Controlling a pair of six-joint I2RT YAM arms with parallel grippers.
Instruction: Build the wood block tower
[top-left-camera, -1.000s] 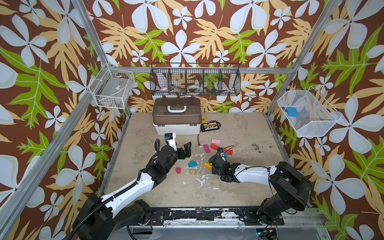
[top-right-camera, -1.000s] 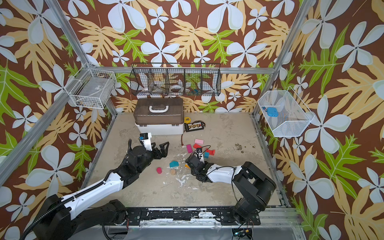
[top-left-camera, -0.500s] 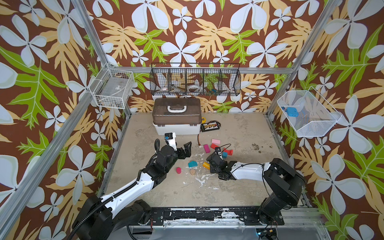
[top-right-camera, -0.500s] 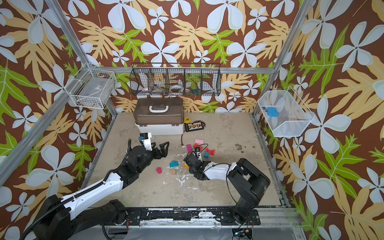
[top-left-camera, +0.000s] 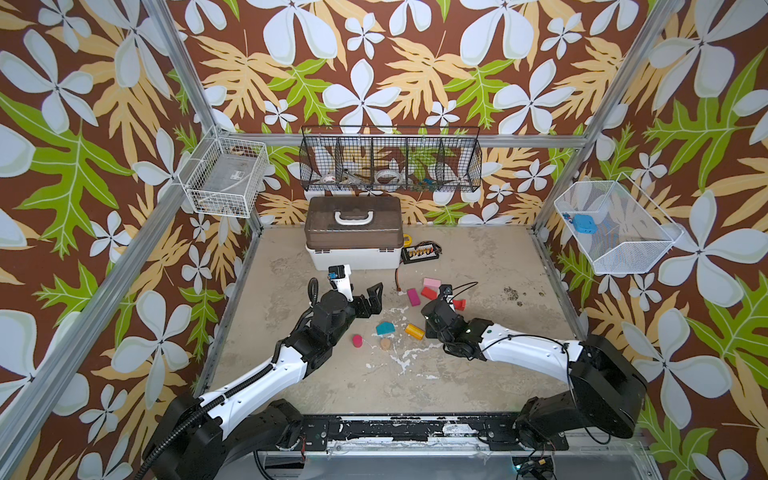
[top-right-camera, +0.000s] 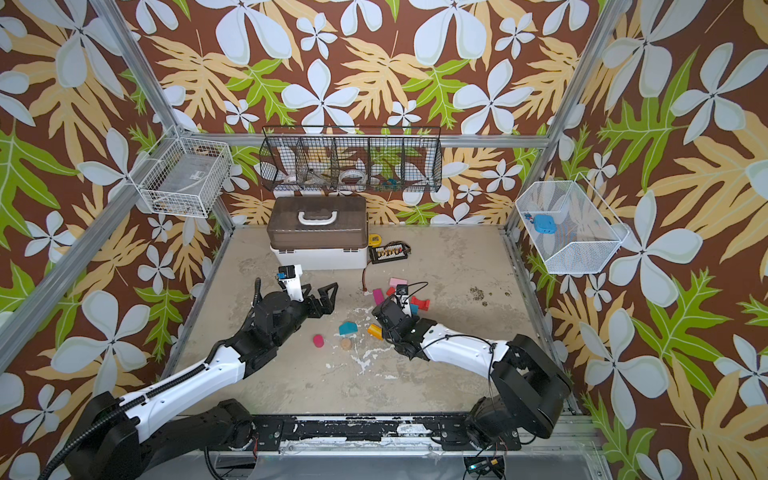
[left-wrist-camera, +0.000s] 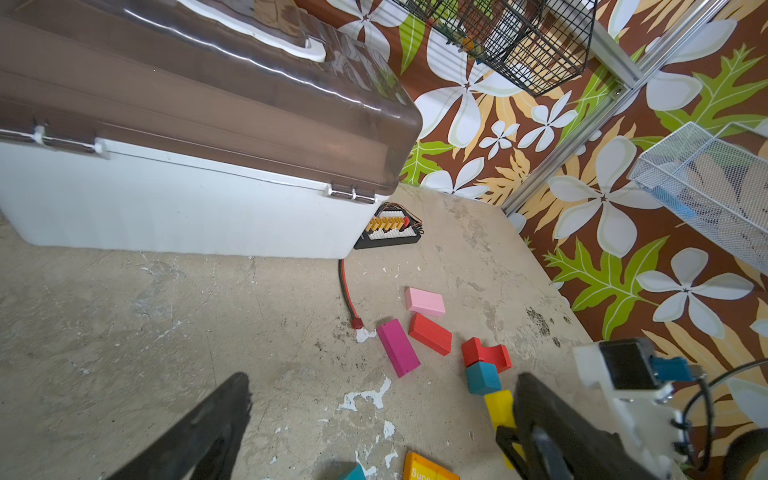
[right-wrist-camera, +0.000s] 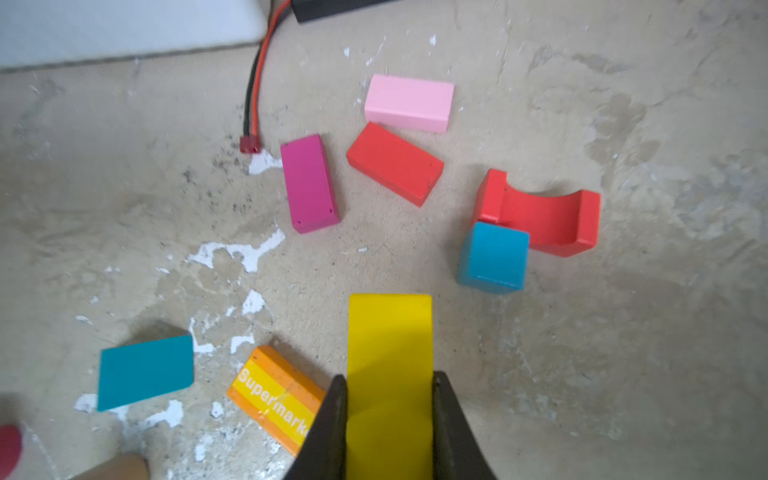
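My right gripper (right-wrist-camera: 389, 386) is shut on a yellow bar (right-wrist-camera: 388, 332), low over the floor; in a top view its wrist (top-left-camera: 436, 311) hides the bar. Ahead of it lie the blue cube (right-wrist-camera: 493, 257), red arch (right-wrist-camera: 540, 220), red block (right-wrist-camera: 395, 163), magenta block (right-wrist-camera: 309, 183) and pink block (right-wrist-camera: 408, 103). Beside it lie an orange block (right-wrist-camera: 274, 399) and the teal roof piece (right-wrist-camera: 145, 371). Crimson (top-left-camera: 357, 340) and tan (top-left-camera: 385, 343) cylinders sit further left. My left gripper (top-left-camera: 372, 301) hangs open and empty, left of the blocks. The tower is out of view; the blocks lie singly.
A brown-lidded white toolbox (top-left-camera: 353, 239) stands at the back, with a black-and-orange board (top-left-camera: 420, 251) beside it and its red-black wire (right-wrist-camera: 255, 83) trailing toward the magenta block. Wire baskets (top-left-camera: 390, 164) hang on the walls.
My right gripper has closed on the yellow bar and has risen slightly. The left arm has not moved.
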